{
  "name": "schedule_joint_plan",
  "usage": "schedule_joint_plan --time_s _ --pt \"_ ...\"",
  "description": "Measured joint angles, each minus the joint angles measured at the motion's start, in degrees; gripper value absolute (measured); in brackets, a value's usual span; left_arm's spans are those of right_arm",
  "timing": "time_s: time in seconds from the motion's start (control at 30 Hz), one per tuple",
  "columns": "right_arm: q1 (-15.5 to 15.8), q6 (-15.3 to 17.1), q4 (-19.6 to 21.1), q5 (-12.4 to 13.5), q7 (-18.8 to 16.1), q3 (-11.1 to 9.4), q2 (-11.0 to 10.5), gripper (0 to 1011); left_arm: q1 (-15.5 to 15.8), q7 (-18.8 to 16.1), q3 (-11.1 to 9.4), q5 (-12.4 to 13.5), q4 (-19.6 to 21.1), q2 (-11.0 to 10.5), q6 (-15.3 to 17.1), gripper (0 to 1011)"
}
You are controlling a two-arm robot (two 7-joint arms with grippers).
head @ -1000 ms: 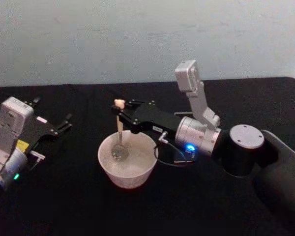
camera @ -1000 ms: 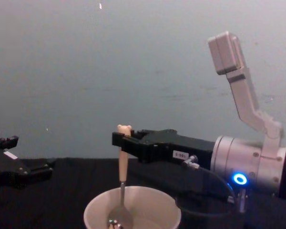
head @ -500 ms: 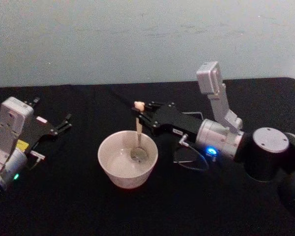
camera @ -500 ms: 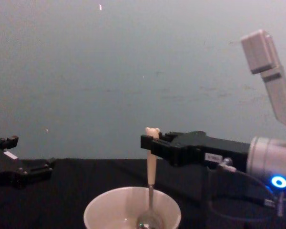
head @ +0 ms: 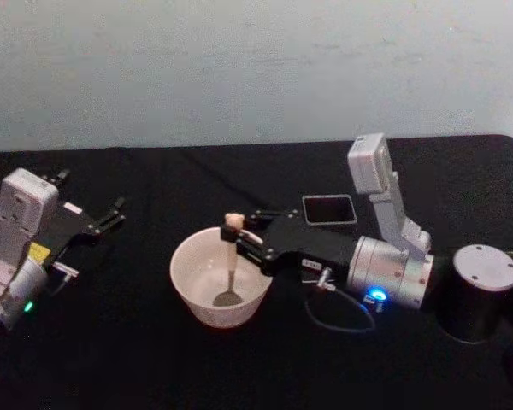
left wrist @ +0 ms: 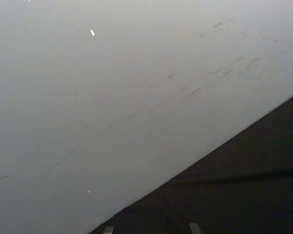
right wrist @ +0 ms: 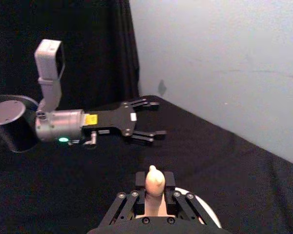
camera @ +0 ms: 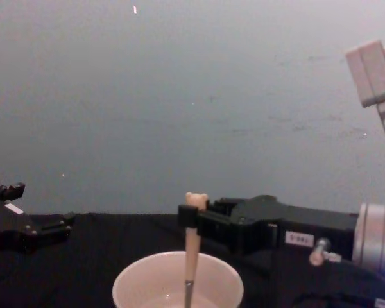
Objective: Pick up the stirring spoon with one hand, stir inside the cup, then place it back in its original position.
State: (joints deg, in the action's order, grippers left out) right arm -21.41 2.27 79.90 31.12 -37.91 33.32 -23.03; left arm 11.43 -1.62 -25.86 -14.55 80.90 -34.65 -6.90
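The cup [head: 207, 309] is set nearest on the surface [head: 154, 367]. The stirring spoon [head: 229, 260] is stood upright inside it, its cream handle clamped by the right hand [head: 242, 242] above the rim. If the stem is swept against the wall, the cup could be tipped or dragged. Behind the cup, rightward, the holder [head: 329, 208] is seen. Well left of the cup, the left hand [head: 111, 213] is parked, spread open and empty.

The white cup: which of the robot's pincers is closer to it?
The right. The right pincer hangs over the cup, holding the stirring spoon upright with its bowl down inside. The left pincer rests open, well off to the cup's left.
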Motion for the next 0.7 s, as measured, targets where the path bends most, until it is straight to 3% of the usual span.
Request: schedule_joint_plan --time_s 0.37,0.7 --pt "-2.6 -0.48 -2.56 -0.08 0.17 2.51 2.86 225 0.0 0.0 0.0 0.0 0.0 0.0 0.0 1001" --pt "-5.13 -1.23 -7.36 -0.34 2.9 1.7 5.85 224 0.0 0.0 0.0 0.0 0.0 0.0 0.0 1001"
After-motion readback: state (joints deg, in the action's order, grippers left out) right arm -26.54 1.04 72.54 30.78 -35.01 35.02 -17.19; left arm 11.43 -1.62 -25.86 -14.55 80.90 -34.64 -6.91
